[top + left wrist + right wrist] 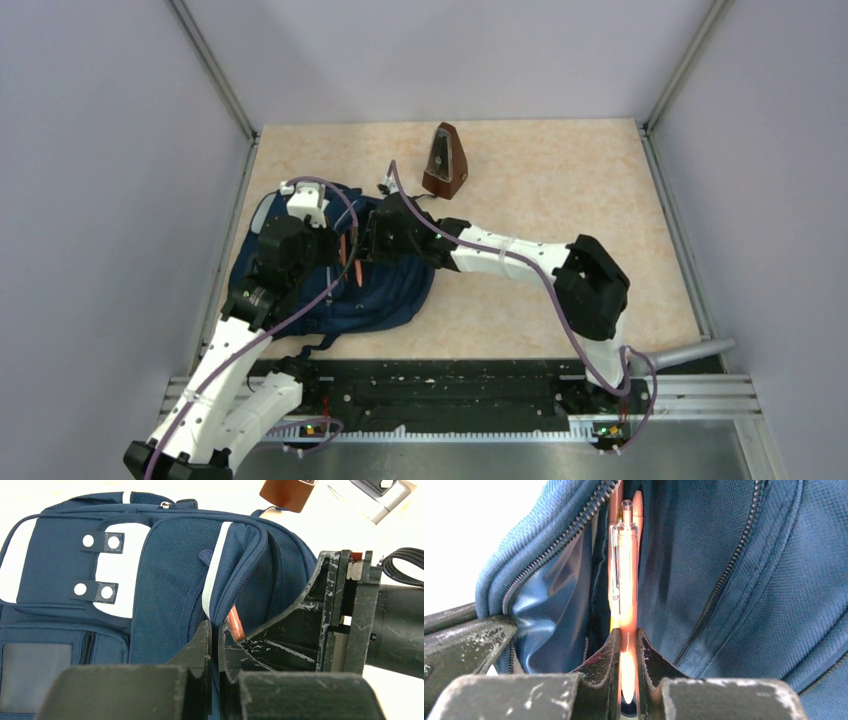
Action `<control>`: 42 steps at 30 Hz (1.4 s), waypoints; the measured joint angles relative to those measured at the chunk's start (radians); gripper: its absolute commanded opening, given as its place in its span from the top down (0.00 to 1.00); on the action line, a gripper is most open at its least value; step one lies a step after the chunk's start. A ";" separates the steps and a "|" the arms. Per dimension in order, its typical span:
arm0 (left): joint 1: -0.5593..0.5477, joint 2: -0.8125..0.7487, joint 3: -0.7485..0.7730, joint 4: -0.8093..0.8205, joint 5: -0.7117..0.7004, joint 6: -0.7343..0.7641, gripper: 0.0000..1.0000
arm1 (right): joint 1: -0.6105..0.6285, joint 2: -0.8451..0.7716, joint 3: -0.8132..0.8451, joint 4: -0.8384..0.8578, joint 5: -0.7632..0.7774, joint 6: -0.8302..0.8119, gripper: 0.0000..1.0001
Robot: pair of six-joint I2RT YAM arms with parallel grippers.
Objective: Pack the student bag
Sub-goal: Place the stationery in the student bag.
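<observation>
Two pinches at the open student bag (385, 290).
Left tool (215, 630) nips the opening's fabric edge, right tool (628, 637) clamps an orange pen (626, 570); the bag lies left on the beige tabletop (560, 190), grey walls (450, 50) around.

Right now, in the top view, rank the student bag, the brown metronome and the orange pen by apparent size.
1. student bag
2. brown metronome
3. orange pen, only a sliver visible

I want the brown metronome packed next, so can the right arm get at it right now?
Probably not yet: the right gripper is shut on an orange pen at the opening of the student bag. The metronome stands upright just beyond, seemingly unobstructed.
</observation>
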 measured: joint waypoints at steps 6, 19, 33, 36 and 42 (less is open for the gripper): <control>0.000 0.000 0.000 0.000 0.005 0.000 1.00 | 0.000 0.026 0.000 0.052 0.030 0.054 1.00; 0.000 0.000 0.000 0.000 0.014 0.000 1.00 | 0.000 0.066 0.000 0.092 0.035 0.080 0.63; 0.000 0.008 -0.005 0.005 0.039 0.000 1.00 | 0.000 -0.166 -0.264 0.205 0.174 -0.018 0.49; 0.001 0.034 -0.005 0.019 0.091 -0.016 0.95 | 0.000 -0.285 -0.354 0.219 0.254 -0.072 0.47; 0.001 0.135 -0.006 0.068 0.250 -0.111 0.51 | -0.001 -0.491 -0.507 0.251 0.403 -0.193 0.35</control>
